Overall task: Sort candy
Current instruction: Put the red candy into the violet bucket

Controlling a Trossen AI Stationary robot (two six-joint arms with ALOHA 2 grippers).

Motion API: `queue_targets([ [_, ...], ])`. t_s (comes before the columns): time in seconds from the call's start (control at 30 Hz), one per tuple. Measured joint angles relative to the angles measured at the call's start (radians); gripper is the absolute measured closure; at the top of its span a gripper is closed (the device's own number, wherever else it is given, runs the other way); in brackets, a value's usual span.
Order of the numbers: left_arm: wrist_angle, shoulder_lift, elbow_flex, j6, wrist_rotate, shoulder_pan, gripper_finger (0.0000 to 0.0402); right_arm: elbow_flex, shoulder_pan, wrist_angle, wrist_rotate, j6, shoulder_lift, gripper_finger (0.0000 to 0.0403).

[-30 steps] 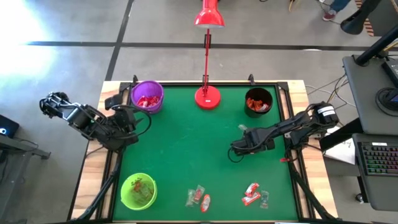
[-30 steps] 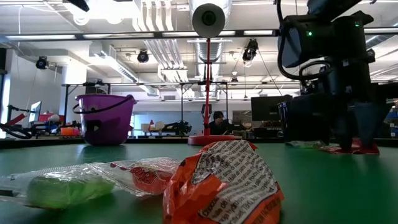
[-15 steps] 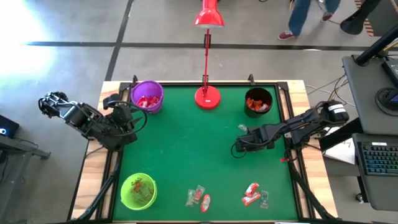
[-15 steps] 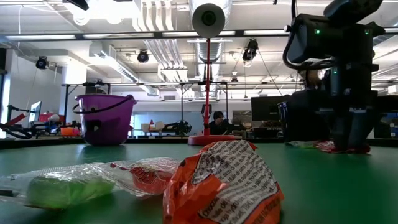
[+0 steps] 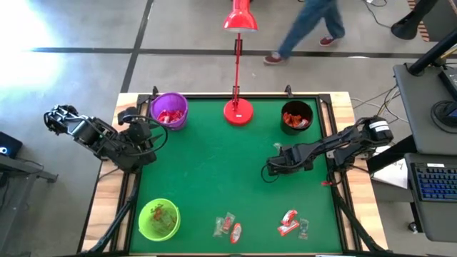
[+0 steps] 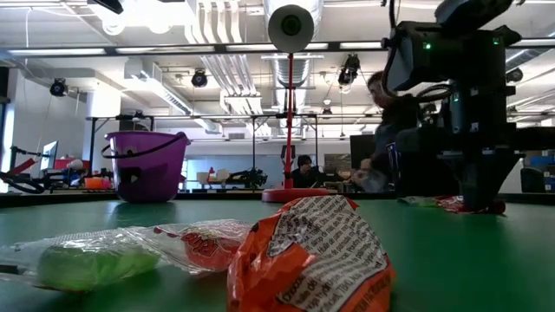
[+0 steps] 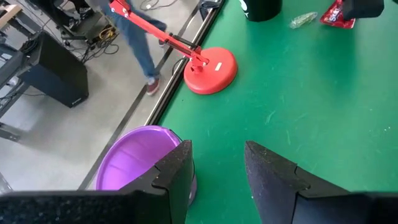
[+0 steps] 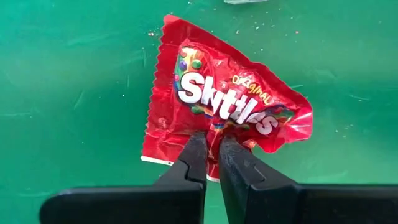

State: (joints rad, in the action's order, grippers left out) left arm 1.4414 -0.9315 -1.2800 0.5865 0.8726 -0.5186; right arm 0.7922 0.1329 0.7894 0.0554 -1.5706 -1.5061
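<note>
Far edge: bucket (image 5: 168, 111) at left corner, lamp base (image 5: 238, 112) centre, dark cup (image 5: 297, 116) at right. Near-left corner: bowl (image 5: 158, 218). Loose candy (image 5: 227, 226) along near edge, centre to right. Right gripper (image 5: 270, 170) right of centre. Left gripper (image 5: 141, 130) just beside bucket.

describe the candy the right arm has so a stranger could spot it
On the green table, look right of centre, below the black cup. The right pincer pinches a red Skittles packet, the only candy held rather than lying loose.
</note>
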Motion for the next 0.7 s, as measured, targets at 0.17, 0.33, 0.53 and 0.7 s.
queue_targets([
  [0.17,0.001,0.014,0.000,0.006,0.000,0.000,0.0272,0.079,0.029,0.082,0.023,0.000,0.041,0.0391],
  [0.33,0.002,0.029,0.000,0.006,0.000,0.000,0.0272,0.133,0.058,0.123,0.053,0.000,0.052,0.0392],
  [0.53,0.002,0.036,0.000,0.011,0.000,0.000,0.0272,0.205,0.089,0.174,0.110,-0.011,0.056,0.0392],
  [0.7,0.002,0.036,0.000,0.030,0.003,0.000,0.0272,0.292,0.094,0.257,0.195,-0.016,0.057,0.0392],
])
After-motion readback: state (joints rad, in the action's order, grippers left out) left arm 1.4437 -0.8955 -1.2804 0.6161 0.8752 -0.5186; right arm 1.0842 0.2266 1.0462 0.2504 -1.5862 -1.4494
